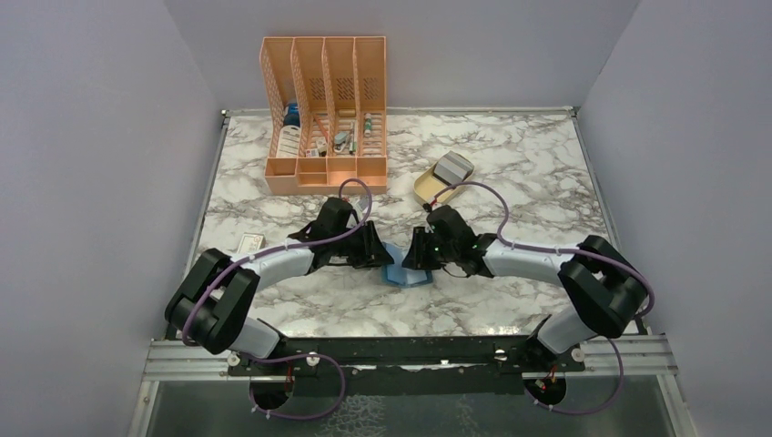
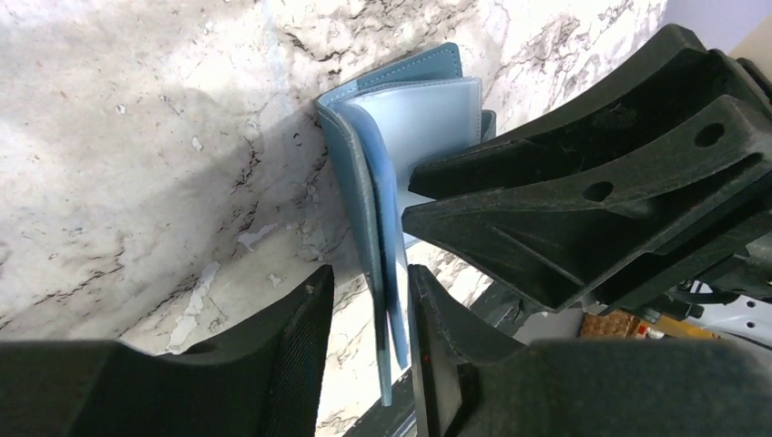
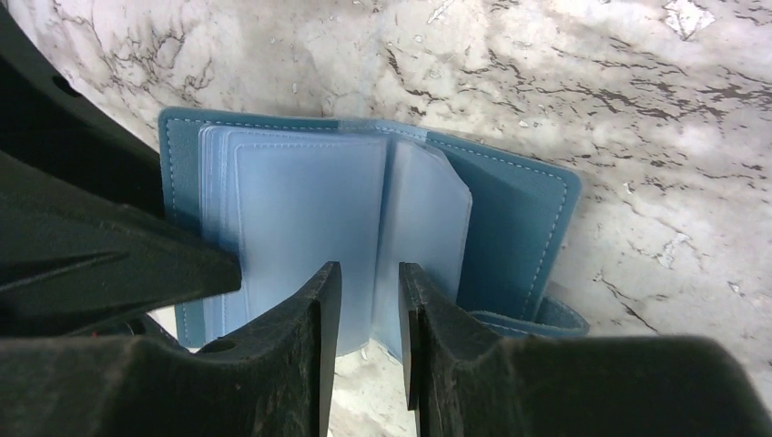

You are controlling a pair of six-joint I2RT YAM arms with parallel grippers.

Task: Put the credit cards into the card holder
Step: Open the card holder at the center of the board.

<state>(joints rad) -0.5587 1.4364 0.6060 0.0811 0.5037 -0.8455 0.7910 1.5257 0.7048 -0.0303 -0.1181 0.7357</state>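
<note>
The teal-blue card holder (image 1: 407, 273) lies open on the marble table between both grippers. In the left wrist view the card holder (image 2: 428, 118) stands on edge. Its cover and a pale sleeve run down between the fingers of my left gripper (image 2: 369, 273), close to the right finger, with a gap on the left. My left gripper (image 1: 378, 248) is open. My right gripper (image 3: 369, 269) is open over the card holder's (image 3: 300, 209) light blue sleeves, near the fold. My right gripper (image 1: 419, 250) holds nothing. A grey credit card (image 1: 449, 168) lies in the beige tray.
The beige oval tray (image 1: 426, 188) sits behind my right arm. An orange slotted file rack (image 1: 325, 114) with small items stands at the back. A small white-and-red box (image 1: 250, 242) lies beside my left arm. Grey walls close in both sides.
</note>
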